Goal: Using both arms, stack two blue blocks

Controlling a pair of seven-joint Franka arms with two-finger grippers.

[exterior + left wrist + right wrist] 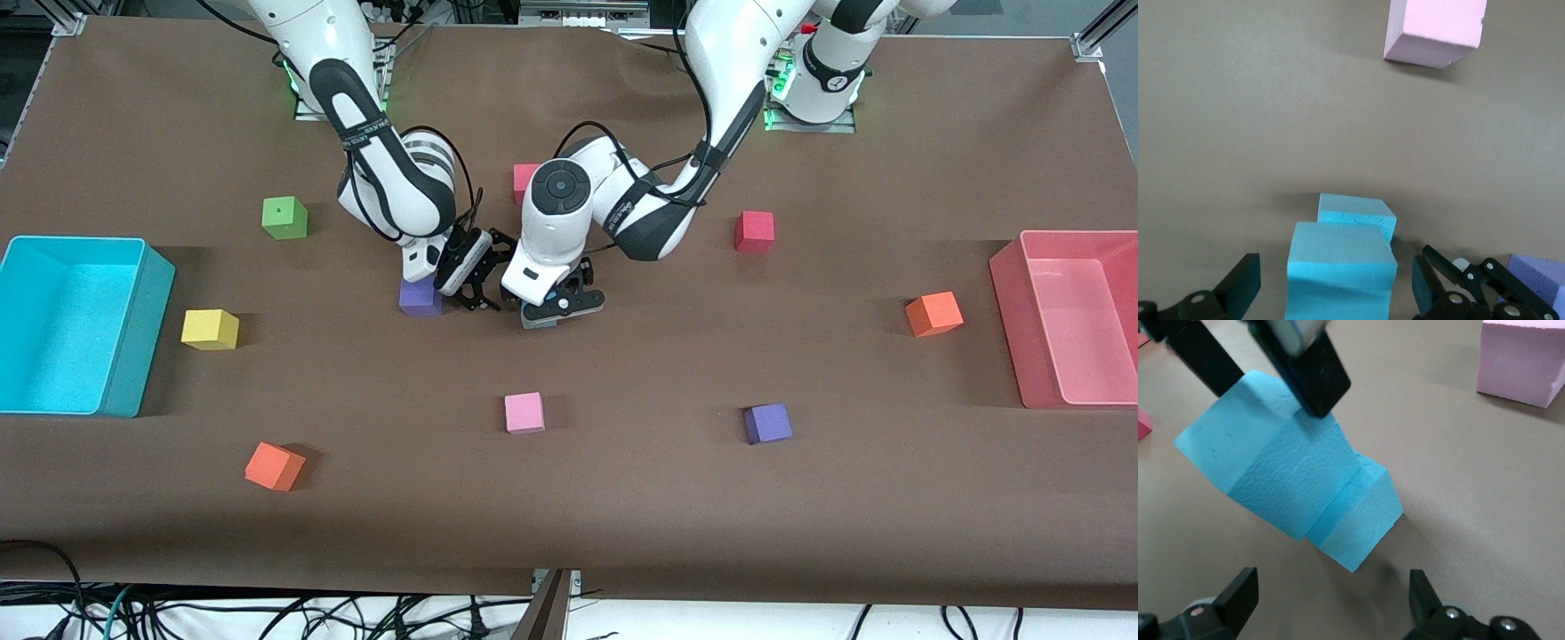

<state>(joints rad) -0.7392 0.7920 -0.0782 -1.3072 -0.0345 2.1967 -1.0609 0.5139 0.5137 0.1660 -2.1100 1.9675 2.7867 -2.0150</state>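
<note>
Your left gripper (562, 305) sits low over the middle of the table (622, 498) with its fingers (1238, 283) spread to either side of the upper blue block (1341, 267) and clear of its faces: the block is released. That upper block rests on the lower blue block (1358, 215), so the two are stacked, though not squarely; the upper one is turned and offset, and one corner of the lower block (1361, 513) sticks out from under the upper one (1271, 467). From the front camera the stack is almost wholly hidden beneath the left hand.

Your right gripper (476, 283) hangs just beside the left one, toward the right arm's end, over the table next to a purple block (420, 298). Its fingers (1238, 597) stand apart, holding nothing, and its camera looks at the stack from close by.

A pink block (524, 412) lies nearer the front camera than the stack. A second purple block (767, 423) lies toward the left arm's end.
</note>
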